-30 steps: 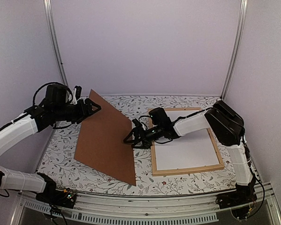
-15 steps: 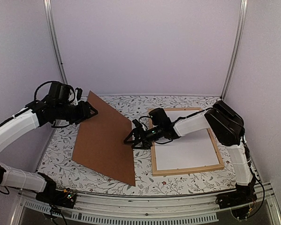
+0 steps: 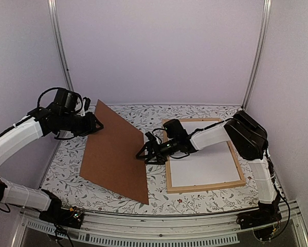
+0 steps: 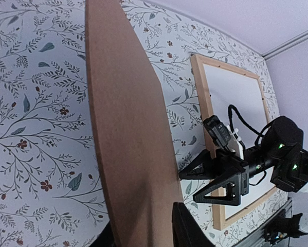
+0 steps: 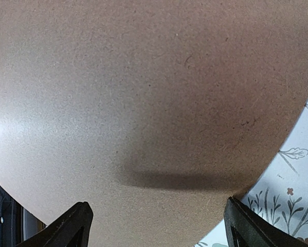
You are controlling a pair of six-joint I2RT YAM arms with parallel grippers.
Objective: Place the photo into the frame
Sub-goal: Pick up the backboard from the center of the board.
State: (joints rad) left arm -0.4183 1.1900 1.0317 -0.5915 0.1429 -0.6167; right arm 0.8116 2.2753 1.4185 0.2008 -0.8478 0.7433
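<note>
The frame (image 3: 205,187) of light wood lies flat on the table at the right. A plain white sheet (image 3: 202,167) fills it, and I cannot tell whether this is the photo. A brown backing board (image 3: 115,149) stands tilted at the left. My left gripper (image 3: 97,125) straddles the board's upper left edge. In the left wrist view the board (image 4: 128,128) runs between its jaws, with one finger (image 4: 184,229) against its face. My right gripper (image 3: 143,153) stands open at the board's right edge. Board (image 5: 143,77) fills the right wrist view, between the fingertips of that wide-open gripper (image 5: 159,226).
A floral-patterned cloth (image 3: 66,159) covers the table. Lilac walls and metal corner posts (image 3: 61,51) close in the back and sides. A rail (image 3: 159,229) runs along the near edge. The right arm (image 3: 210,136) reaches across the frame's upper left part.
The left gripper's jaws have narrowed around the board's edge and the gripper has drawn back slightly to the left. The board shifted only a little. The right arm has stayed put.
</note>
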